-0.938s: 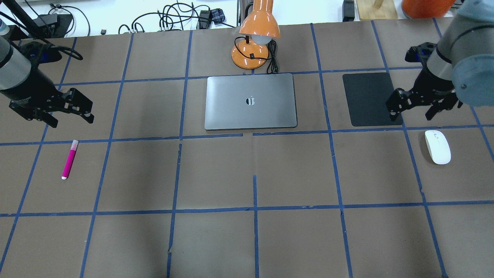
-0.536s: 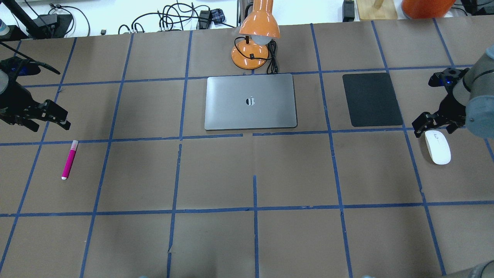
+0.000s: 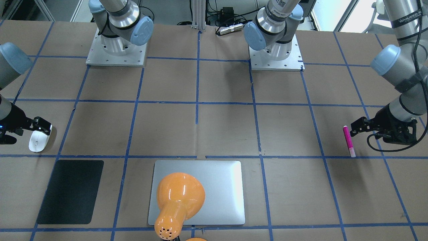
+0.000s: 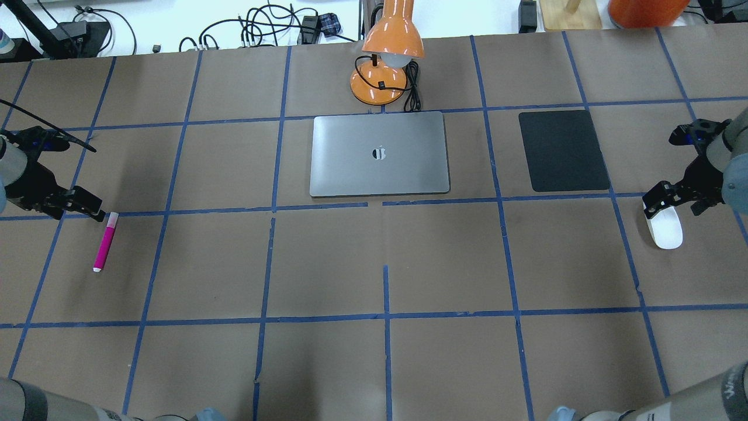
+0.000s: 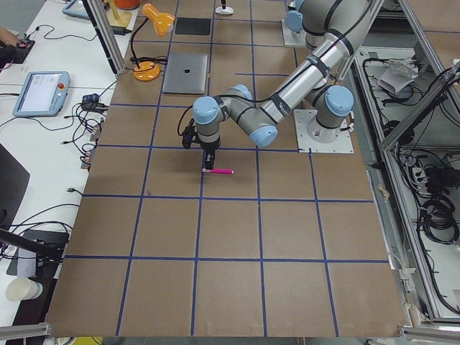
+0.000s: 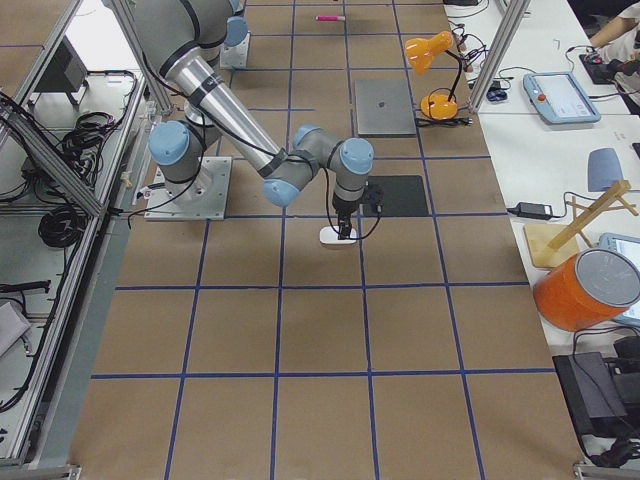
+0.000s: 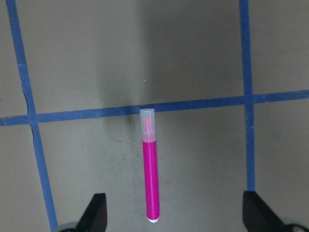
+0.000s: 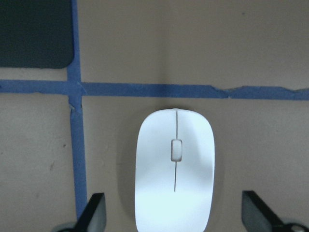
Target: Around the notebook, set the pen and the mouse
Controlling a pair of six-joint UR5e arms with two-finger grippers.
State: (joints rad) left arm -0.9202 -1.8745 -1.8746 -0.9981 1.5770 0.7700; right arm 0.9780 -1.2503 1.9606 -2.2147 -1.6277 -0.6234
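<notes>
Both arms have dropped and swung outward since the earlier overhead frames, and each now sits low over its own target instead of hovering high above the surface. Nothing else has shifted: pen, mouse and notebook lie where they were.

Nearest the robot, on its left side, the pen (image 4: 106,242) lies flat on the brown surface (image 4: 385,263), its pale cap end touching a blue tape line (image 4: 193,210). The left end effector (image 7: 176,217) is spread wide. In the left wrist view its two fingers (image 7: 96,212) stand on either side of the pen's lower end and clear of it, with the pen a little off centre. The closing direction runs across the barrel, which suits a pinch.

On the robot's right, the mouse (image 4: 666,231) rests just on the near side of another tape line. The right end effector (image 8: 175,217) is also wide open and straddles the mouse across its width. A gap shows on both sides, so nothing is gripped yet.

Farther out, the notebook (image 4: 380,155) lies closed at mid-surface, well apart from both items. The black mat (image 4: 564,149) is to its right, just beyond the mouse. The orange lamp (image 4: 385,58) stands just behind the notebook.

I judge the approach all but done. What remains is a short descent, closing on each item, and then the carry inward to the notebook's sides. The slim pen looks the likelier one to roll or slip.
</notes>
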